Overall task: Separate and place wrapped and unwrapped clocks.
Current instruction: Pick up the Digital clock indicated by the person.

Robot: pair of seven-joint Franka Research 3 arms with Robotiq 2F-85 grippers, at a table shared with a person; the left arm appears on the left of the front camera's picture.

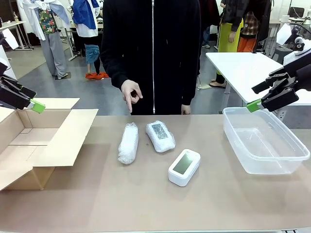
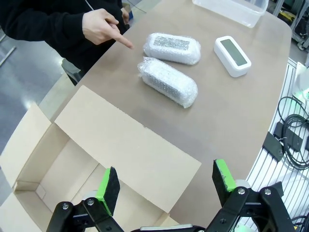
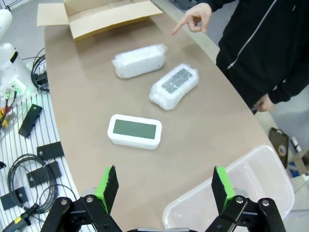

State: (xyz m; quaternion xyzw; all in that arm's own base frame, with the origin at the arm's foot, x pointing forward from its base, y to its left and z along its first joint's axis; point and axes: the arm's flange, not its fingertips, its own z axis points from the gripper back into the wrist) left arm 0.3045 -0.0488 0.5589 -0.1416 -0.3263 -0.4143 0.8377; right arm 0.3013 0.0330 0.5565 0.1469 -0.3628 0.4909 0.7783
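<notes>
Left gripper (image 2: 165,186), released, hovers over the cardboard box (image 1: 53,141); right gripper (image 3: 164,186), released, hangs above the clear tub (image 1: 272,167) edge. These are probably the sorting bins. The left wrapped clock (image 1: 128,142), right wrapped clock (image 1: 160,136) and bare clock (image 1: 184,167) lie on the tabletop (image 1: 146,204), spaced for single picks. A person's hand (image 1: 130,93) points at the left wrapped clock.

The near bench (image 1: 121,199) lies open. Mid-bench, a long wrapped bundle (image 1: 128,143) and a squat wrapped bundle (image 1: 160,136) leave a narrow gap, the bare clock (image 1: 184,167) nearby. A person's hand (image 1: 130,94) hangs at the far edge (above the long one). Cardboard box (image 1: 63,136) flaps crowd the left, a clear tub (image 1: 277,166) the right.
</notes>
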